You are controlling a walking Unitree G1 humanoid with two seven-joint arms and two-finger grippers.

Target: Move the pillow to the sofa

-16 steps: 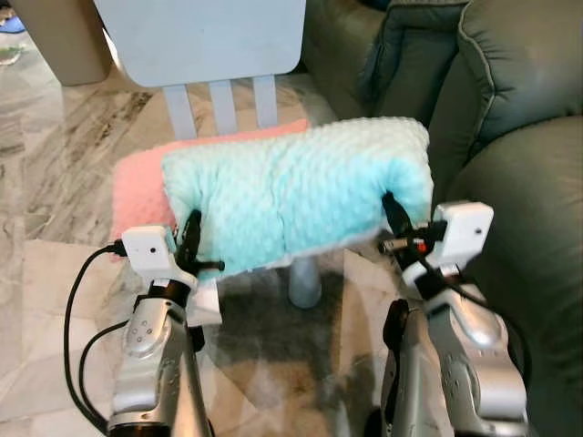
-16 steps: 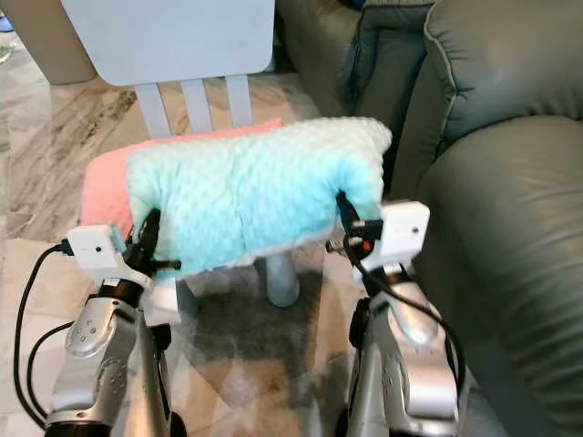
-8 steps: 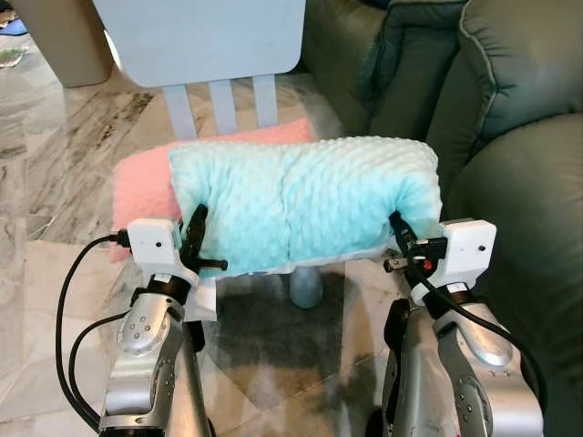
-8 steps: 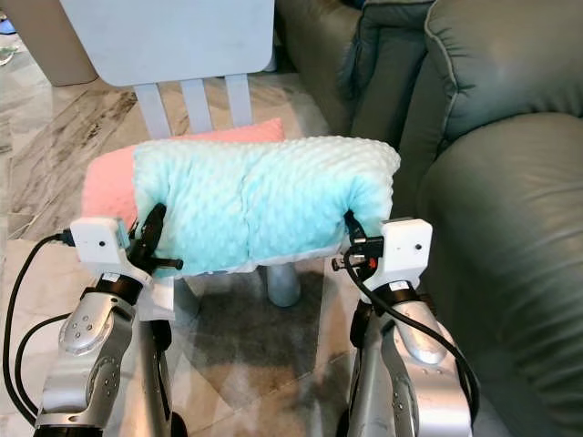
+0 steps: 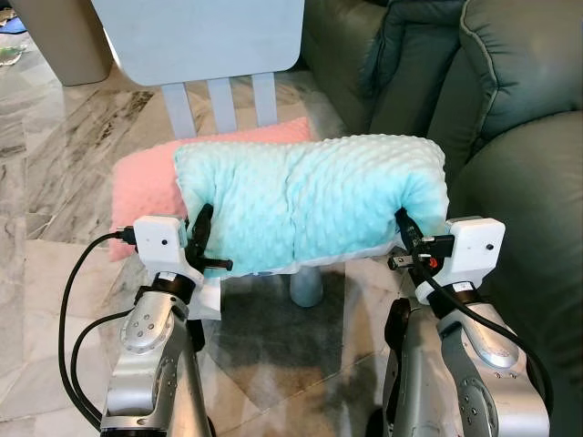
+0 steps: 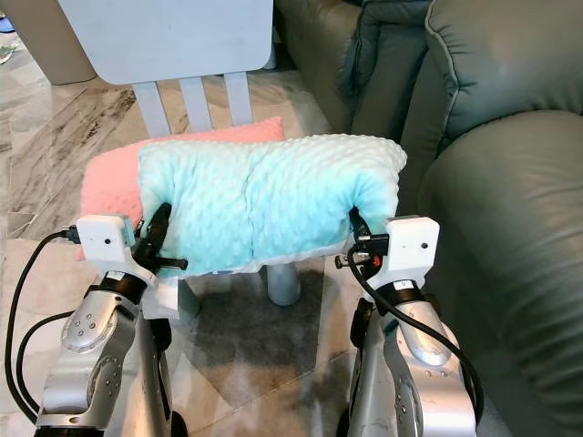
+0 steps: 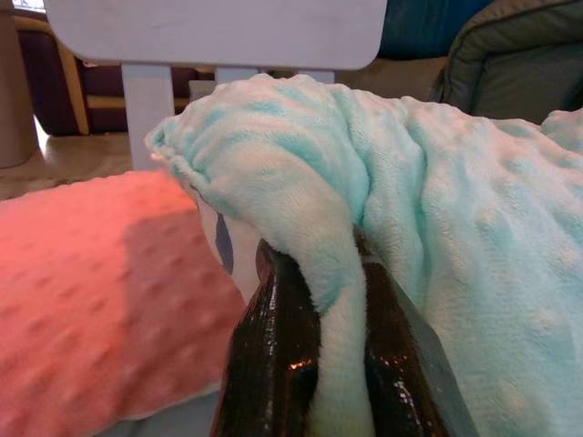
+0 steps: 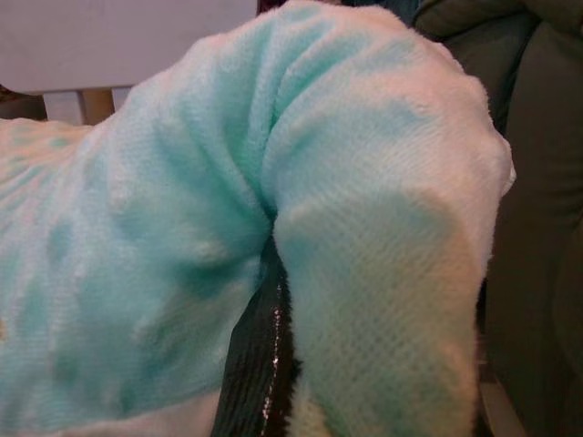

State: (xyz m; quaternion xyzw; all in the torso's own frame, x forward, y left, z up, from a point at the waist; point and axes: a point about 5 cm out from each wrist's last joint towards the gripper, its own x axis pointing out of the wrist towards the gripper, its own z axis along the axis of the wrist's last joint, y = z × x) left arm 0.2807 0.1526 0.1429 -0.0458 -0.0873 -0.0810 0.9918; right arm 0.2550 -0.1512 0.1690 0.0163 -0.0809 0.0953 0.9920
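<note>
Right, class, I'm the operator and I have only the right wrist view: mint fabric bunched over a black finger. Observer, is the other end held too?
Observer: Yes. The left pincer pinches a fold of the mint pillow between its fingers.
Operator: Is anything under the pillow?
Observer: A pink pillow lies on the chair behind and below it.
Operator: Where's the sofa?
Observer: The green sofa stands to the robot's right, beside the right pincer.

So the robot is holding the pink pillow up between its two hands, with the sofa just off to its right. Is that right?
Not quite: the pillow held is the mint-green pillow, not the pink one. The left hand and right hand pinch its two ends, as the left eye view shows. The pink pillow lies behind it on the chair, and the sofa is indeed to the right.
</note>
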